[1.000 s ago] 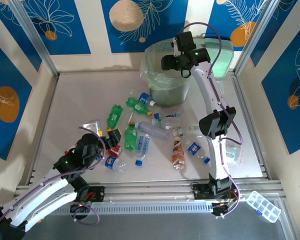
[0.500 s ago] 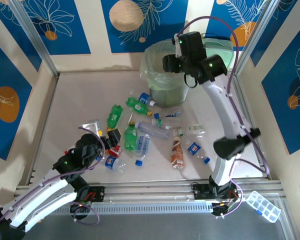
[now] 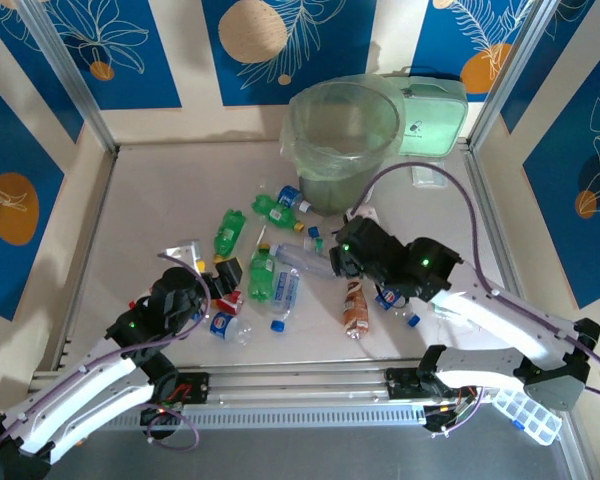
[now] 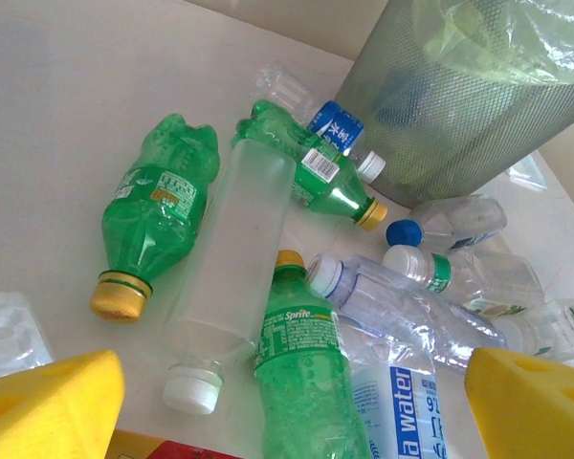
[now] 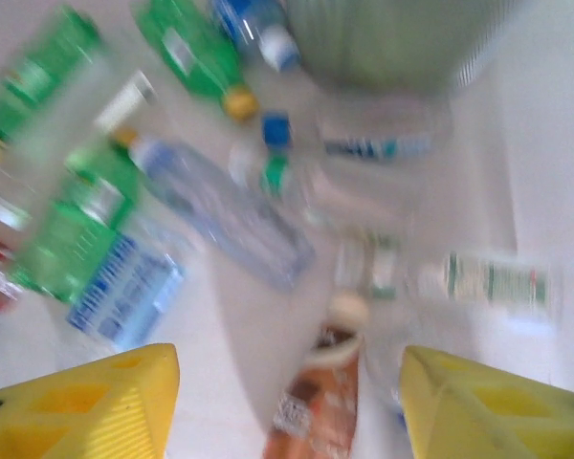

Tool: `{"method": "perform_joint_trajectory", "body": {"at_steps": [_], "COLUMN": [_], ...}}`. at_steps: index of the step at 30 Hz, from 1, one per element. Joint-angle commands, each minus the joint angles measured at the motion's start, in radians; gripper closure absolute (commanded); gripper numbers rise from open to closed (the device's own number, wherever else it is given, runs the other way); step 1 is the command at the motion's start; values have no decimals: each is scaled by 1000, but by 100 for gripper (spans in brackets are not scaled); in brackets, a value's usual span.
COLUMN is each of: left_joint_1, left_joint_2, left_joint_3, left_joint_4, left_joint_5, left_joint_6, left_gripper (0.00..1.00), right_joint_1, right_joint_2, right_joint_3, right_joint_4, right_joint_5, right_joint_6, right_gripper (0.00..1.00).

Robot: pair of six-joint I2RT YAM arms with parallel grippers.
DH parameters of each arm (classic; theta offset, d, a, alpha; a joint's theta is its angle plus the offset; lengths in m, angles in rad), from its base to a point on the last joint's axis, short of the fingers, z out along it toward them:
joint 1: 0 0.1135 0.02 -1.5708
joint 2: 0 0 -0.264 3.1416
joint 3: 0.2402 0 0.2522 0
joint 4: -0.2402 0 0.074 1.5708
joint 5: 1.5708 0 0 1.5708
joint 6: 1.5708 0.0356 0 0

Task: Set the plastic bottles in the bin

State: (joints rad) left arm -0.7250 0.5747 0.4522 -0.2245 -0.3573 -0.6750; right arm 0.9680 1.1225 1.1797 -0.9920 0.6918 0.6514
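Right gripper [image 5: 287,406] wide open, empty, above the plastic bottles [image 5: 220,206]; left gripper [image 4: 297,406] wide open too, empty

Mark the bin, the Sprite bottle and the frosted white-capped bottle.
bin [image 4: 459,124], left wrist view, mesh wall.
Sprite bottle [image 4: 306,368], left wrist view, green body under label.
frosted white-capped bottle [image 4: 237,253], left wrist view, mid-body.

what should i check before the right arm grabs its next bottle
1. Right pincer open and empty: ok.
2. Right wrist picture sharp enough to aim: not ok, blurred.
3. Brown-labelled plastic bottle with pale cap lies below that pincer: ok.
4. Round grey-green bin with pale green bag liner, mouth unobstructed: ok.
5. Left pincer open, apart from the right one: ok.
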Motion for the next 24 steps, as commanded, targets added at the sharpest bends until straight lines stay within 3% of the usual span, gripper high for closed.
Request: {"method": "perform_joint_trajectory", "body": {"at_steps": [1,4,10,13,17,24], "left_joint_1": [-4,-4,-4,-4,-4,-4], "left_joint_2": [-1,5,22,22,9,-21], "left_joint_3": [36,38,49,51,54,51], "left_joint_4": [1,-4,-18,-21,-33,-46], "left_joint_5": [24,17,4,0,-10,-30], "left_joint_6": [2,8,12,14,17,20], "left_gripper": [8,8,8,8,7,7], "right_joint_1": [9,10,-19,-68,-110,-133], "right_joint_2": [14,42,120,186,252,367], "right_joint_3": [-94,-176,-269,-279,-298,-297], "right_joint_4": [-100,-67,-57,-35,29,110], "right_joint_5": [-73,-197,-313,-390,-436,-455], "right_joint_6": [199,240,400,392,366,351], "right_gripper": [27,25,20,18,16,23]}}
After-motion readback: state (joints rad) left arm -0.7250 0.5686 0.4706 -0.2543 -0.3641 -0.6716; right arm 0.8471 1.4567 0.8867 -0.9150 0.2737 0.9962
